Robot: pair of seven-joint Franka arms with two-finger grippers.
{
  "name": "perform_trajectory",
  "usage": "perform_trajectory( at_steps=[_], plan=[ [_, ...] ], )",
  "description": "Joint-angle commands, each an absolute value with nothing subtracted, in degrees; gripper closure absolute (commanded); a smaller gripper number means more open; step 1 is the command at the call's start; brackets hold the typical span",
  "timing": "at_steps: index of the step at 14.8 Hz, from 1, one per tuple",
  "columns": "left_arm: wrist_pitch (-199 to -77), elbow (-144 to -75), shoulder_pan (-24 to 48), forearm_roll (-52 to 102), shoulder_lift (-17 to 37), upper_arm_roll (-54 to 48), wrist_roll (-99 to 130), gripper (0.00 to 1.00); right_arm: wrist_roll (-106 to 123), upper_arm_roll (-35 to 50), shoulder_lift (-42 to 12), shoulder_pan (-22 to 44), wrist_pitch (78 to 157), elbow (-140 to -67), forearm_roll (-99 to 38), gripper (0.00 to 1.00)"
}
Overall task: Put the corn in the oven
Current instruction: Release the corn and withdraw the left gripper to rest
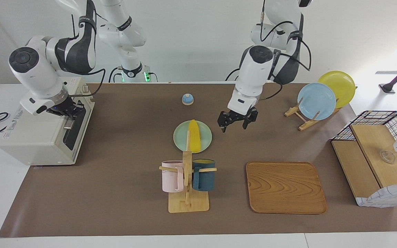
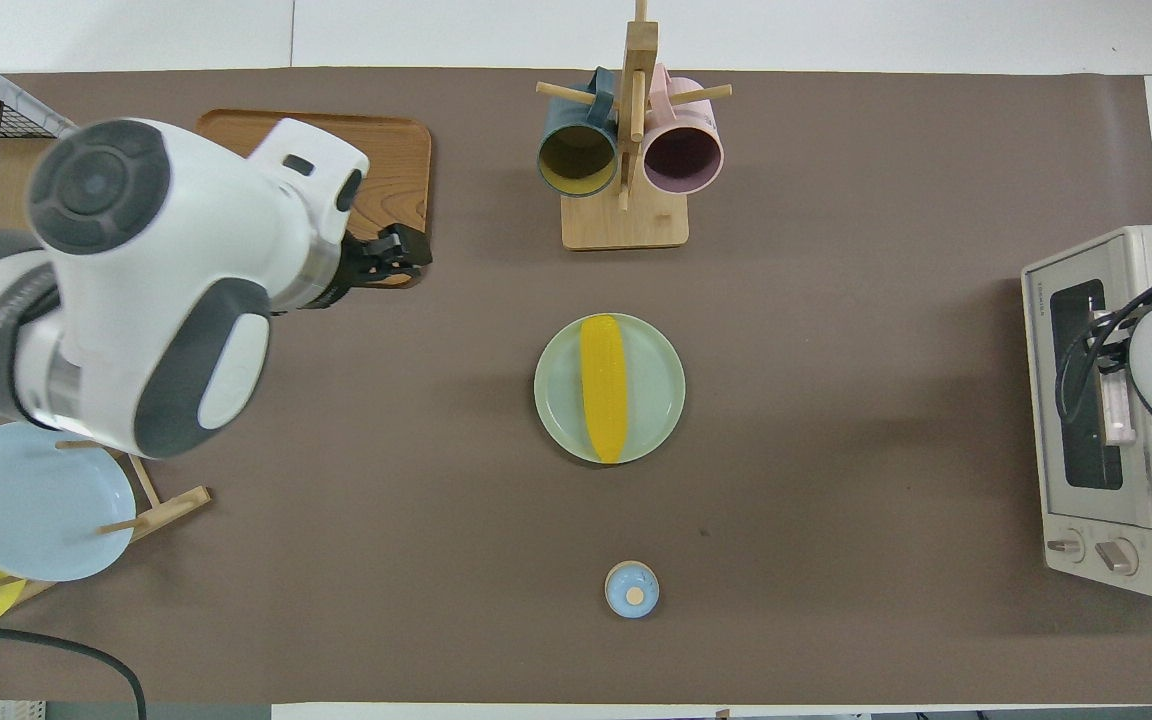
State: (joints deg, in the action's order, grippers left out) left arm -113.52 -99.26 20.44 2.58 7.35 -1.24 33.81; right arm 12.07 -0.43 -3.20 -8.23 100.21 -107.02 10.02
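Corn (image 2: 604,387): bright yellow cob, long, narrowing at the end nearest the robots, lying flat across the middle of a pale green plate (image 2: 658,380) at table centre; it spans nearly the whole plate, lengthwise running from the robots' side toward the mug rack (image 2: 626,215). Nothing touches it. Oven (image 1: 41,137): boxy off-white toaster oven at the right arm's end of the table, dark glass door, two knobs on the front panel. Right gripper (image 1: 68,111) sits at the oven door by the handle; cannot tell how its fingers stand, as the wrist hides them. Left gripper (image 1: 237,120) hangs in the air over bare mat beside the green plate, toward the left arm's end, fingers spread apart and pinching nothing. Surface: brown mat (image 2: 836,500) over a white table. A small blue bell (image 2: 631,588) sits nearer the robots than the plate; the rack with a pink and a dark blue mug stands farther; a wooden tray (image 1: 285,187) lies beside that rack. A blue and a yellow plate (image 1: 338,88) stand in a wooden holder, and a wire-and-wood basket (image 1: 377,151) stands at the left arm's end. Plain white wall at the robots' backs.
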Motion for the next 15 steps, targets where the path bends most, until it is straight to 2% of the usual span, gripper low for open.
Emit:
perform_trajectory(
  at_steps=[1,4,8,10,15],
  plan=[
    [-105.49,-94.14,12.33,2.72,7.3,-1.85,22.63,0.0,14.24,-0.17,-1.41,-9.58,100.99,-110.83,10.81,1.0],
    [-98.38,-91.68,6.87,2.55,5.37,-1.85,11.89,0.0,14.68,-0.09,-1.32,-10.02,100.98,-111.0,12.04,1.0],
    [-87.04,-86.41,4.31,2.37,4.31,-1.84,8.35,0.0,14.85,-0.09,-0.27,-10.19,102.12,-113.45,11.78,1.0],
    [-83.51,-85.96,4.13,0.71,2.47,-1.85,8.17,0.0,14.59,-0.09,0.52,-10.28,104.32,-116.01,11.25,1.0],
    [-81.39,-87.27,3.96,0.79,0.71,-1.85,7.65,0.0,12.84,0.09,0.61,-9.06,104.76,-116.1,7.3,1.0]
  ],
)
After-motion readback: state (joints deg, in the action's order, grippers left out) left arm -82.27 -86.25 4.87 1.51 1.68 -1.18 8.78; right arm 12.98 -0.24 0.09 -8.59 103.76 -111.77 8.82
